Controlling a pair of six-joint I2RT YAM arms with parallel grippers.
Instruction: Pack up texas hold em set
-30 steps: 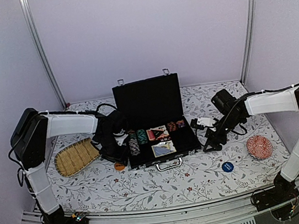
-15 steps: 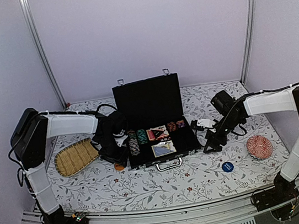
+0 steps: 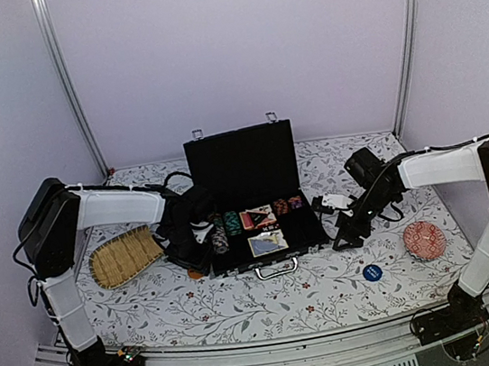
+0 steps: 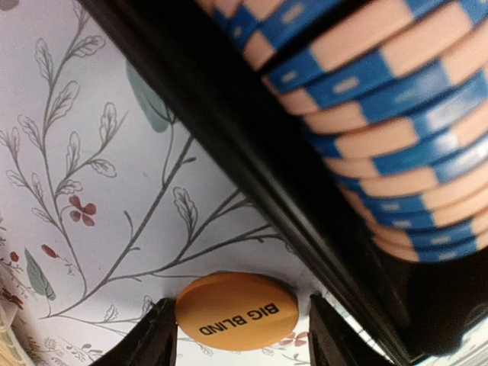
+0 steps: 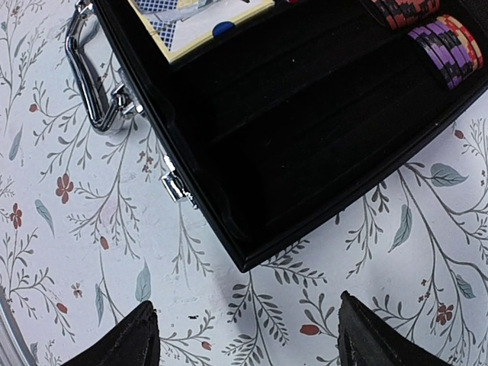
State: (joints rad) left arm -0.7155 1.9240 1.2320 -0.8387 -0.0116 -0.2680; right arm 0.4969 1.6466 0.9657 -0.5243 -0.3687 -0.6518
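Observation:
The black case (image 3: 301,230) lies open on the table with its lid (image 3: 242,165) upright; it holds rows of chips (image 3: 219,232) and two card decks (image 3: 258,217). My left gripper (image 3: 196,261) is low at the case's near-left corner. In the left wrist view it (image 4: 242,335) is open, with its fingers on either side of an orange "BIG BLIND" disc (image 4: 238,311) lying flat beside the case wall (image 4: 252,152) and blue-and-peach chips (image 4: 381,114). My right gripper (image 3: 339,238) is open and empty (image 5: 244,335) over the table just off the case's near-right corner (image 5: 305,137).
A woven straw tray (image 3: 125,257) lies left of the case. A red patterned bowl (image 3: 424,240) sits at the right, with a blue disc (image 3: 373,271) on the table near it. The case's silver handle (image 5: 84,76) and a latch (image 5: 177,185) face the near edge.
My left gripper has shifted slightly over the orange disc, which showed beside it before. The right arm has barely moved.

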